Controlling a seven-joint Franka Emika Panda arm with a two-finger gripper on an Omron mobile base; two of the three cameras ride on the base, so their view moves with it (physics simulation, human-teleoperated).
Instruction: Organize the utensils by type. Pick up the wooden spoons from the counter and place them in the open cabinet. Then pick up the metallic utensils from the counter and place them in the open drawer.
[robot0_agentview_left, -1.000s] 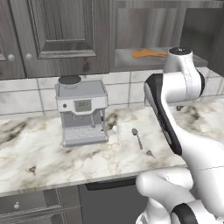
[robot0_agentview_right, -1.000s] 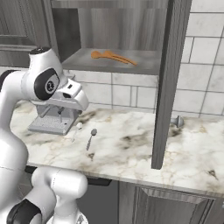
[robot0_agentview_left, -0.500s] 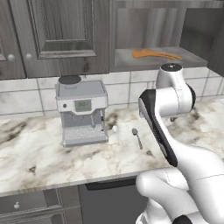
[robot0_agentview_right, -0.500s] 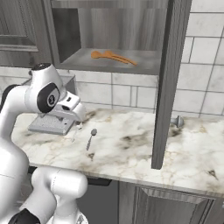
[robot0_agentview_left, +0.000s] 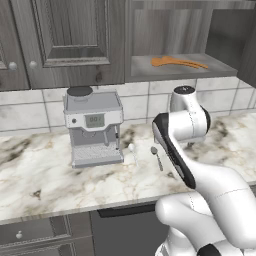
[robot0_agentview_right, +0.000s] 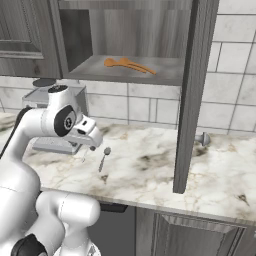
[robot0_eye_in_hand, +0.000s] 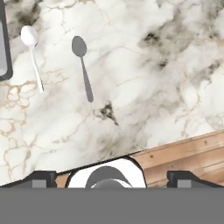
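Observation:
Two orange-brown wooden spoons lie on the shelf of the open cabinet. On the counter lie the metallic utensils side by side: a pale shiny spoon and a darker grey spoon. My gripper hangs above the counter's front part, pointing down, some way from both spoons. It is open, its fingertips wide apart with nothing between them. The open drawer is out of view.
A grey coffee machine stands on the counter just left of the silvery spoons. The cabinet's open door hangs out over the counter on the right. A small grey knob sits on the door's outer face.
My hand has come down from the height of the cabinet shelf to low over the counter, staying open. The spoons have not moved.

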